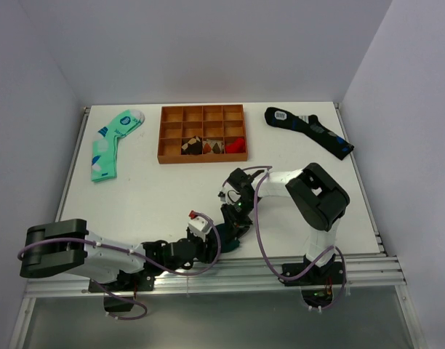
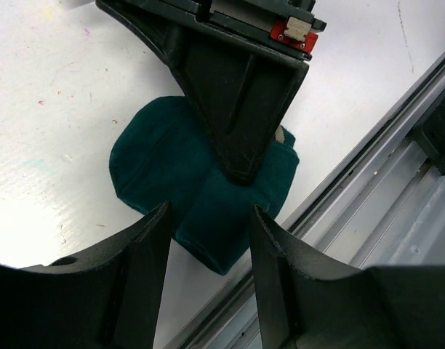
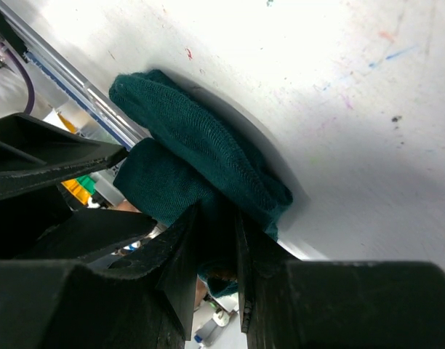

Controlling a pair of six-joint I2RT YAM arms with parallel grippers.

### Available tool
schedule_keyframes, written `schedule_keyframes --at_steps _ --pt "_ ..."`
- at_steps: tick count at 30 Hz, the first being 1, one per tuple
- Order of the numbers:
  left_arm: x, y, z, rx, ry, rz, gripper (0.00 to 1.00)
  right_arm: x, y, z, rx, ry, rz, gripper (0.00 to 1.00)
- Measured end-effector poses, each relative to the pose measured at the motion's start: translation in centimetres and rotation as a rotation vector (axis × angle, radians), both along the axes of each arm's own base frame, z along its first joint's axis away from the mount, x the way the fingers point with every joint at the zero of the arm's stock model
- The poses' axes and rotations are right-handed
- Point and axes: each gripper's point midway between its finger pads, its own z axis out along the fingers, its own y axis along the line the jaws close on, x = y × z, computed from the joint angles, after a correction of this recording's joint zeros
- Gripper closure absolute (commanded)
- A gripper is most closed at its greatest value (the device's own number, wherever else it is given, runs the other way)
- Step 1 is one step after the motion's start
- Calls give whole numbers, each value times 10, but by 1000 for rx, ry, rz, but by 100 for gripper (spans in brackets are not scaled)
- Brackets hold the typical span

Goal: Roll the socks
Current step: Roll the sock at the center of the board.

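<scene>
A white table [image 1: 157,196] lies under the fingers [image 2: 139,269], marked with faint coloured specks and glaring under bright, even light. Plain pale walls close it in: a back wall [image 1: 208,51] well beyond the fingers, a left wall [image 1: 26,109] and a right wall [image 1: 415,109]. A ribbed metal rail [image 1: 375,269] runs just beside the fingers along the table's near edge, with a grey surface [image 1: 208,320] lower down in front of it.

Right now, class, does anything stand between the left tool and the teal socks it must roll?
Nothing visible does. The left tool flanks the near lobe of the socks. The right tool pinches the same bundle from the far side, beyond that gap.
</scene>
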Motion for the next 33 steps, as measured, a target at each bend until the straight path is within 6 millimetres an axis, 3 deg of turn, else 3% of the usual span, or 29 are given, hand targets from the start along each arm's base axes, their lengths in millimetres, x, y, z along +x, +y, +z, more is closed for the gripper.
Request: schedule_keyframes --at_steps 13,24,29,33 --pt "0 -9 -7 29 12 -5 52 -1 -2 0 -14 4 -1 87" --pt "-3 -17 -9 16 34 -9 75 0 -3 -1 -19 1 -1 86" --pt "-2 -18 -8 0 59 -12 98 0 -4 -2 -20 0 -4 82" --pt "1 -20 -10 -20 100 -15 100 0 -6 -2 -22 -15 -13 74"
